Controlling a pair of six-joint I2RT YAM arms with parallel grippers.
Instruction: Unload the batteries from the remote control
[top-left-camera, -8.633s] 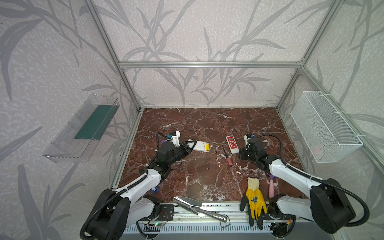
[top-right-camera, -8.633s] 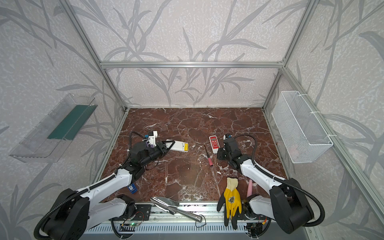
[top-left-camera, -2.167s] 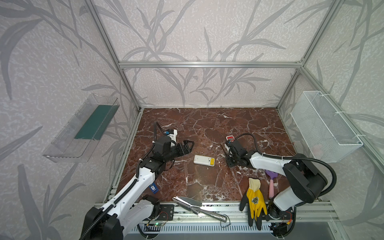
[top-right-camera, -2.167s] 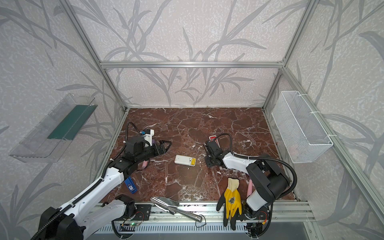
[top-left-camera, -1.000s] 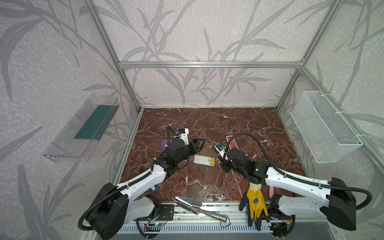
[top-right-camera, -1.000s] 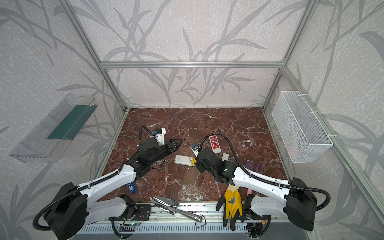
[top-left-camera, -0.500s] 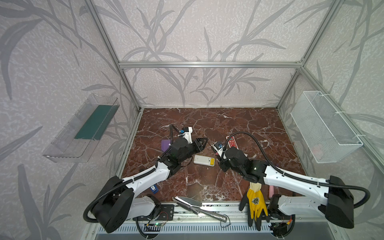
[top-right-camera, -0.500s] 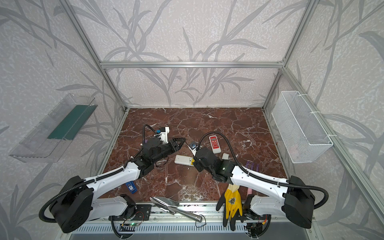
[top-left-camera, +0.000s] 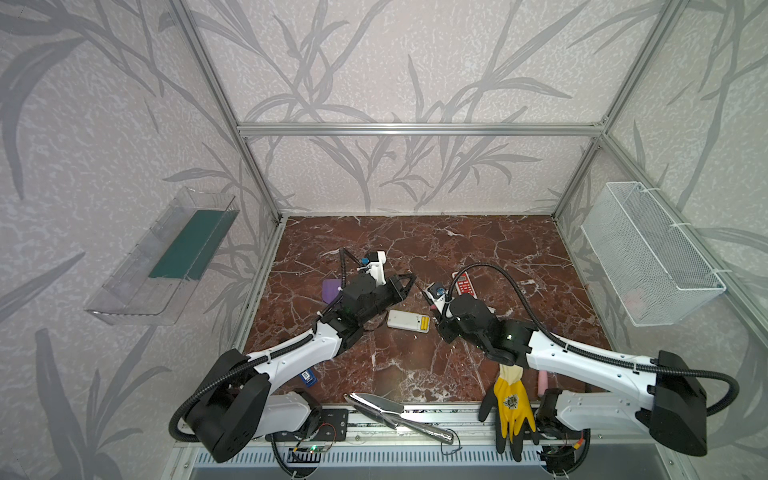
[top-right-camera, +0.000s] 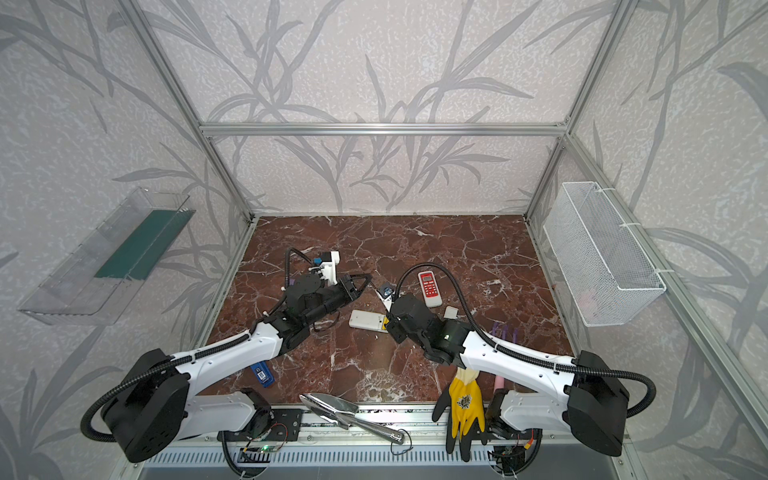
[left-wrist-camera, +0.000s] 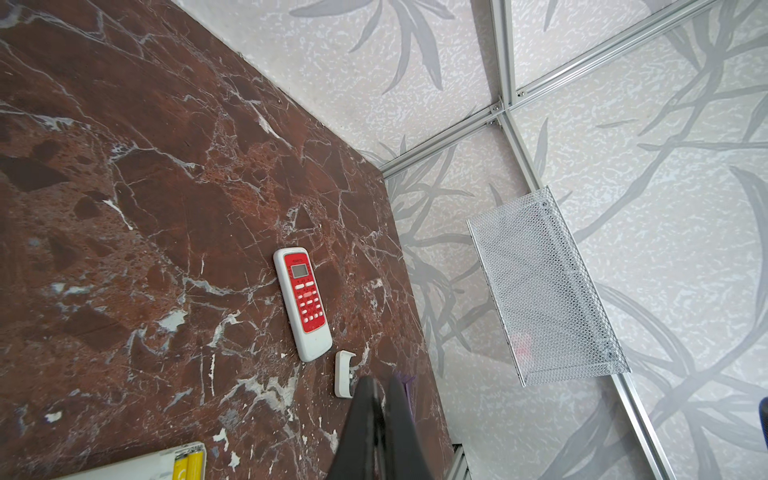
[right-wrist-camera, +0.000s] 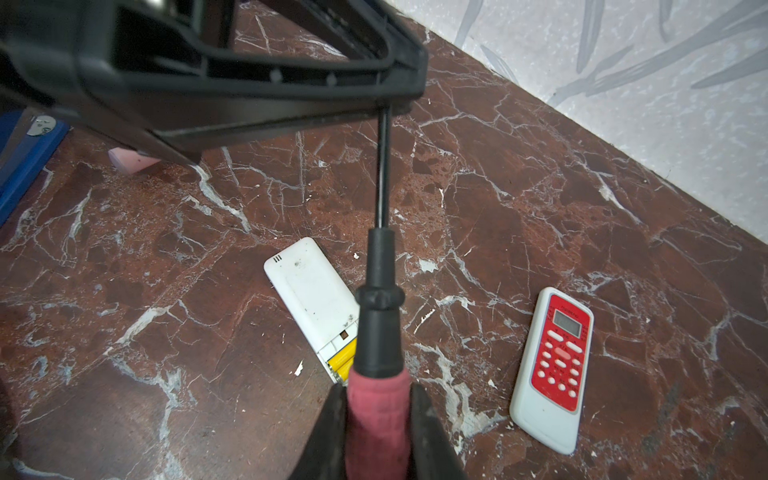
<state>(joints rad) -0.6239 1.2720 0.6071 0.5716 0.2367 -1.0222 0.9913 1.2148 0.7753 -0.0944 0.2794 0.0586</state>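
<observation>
My R gripper (right-wrist-camera: 378, 405) clamps pink-handled screwdriver (right-wrist-camera: 376, 328); L gripper (left-wrist-camera: 381, 388) pinched shut at shaft tip, can't tell if gripping. Yellow batteries (right-wrist-camera: 343, 359) in white remote (right-wrist-camera: 311, 291).

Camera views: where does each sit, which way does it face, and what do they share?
Top views: high at the front, looking down over the red-brown marble tabletop to the back wall; the left arm and right arm show.
Left wrist: on the left arm, looking past the shut left gripper toward the white wire basket.
Right wrist: on the right arm, looking along the right gripper, shut on the pink-handled screwdriver.
Shared: every view shows the red-faced white remote; both wrist views, the yellow batteries.
</observation>
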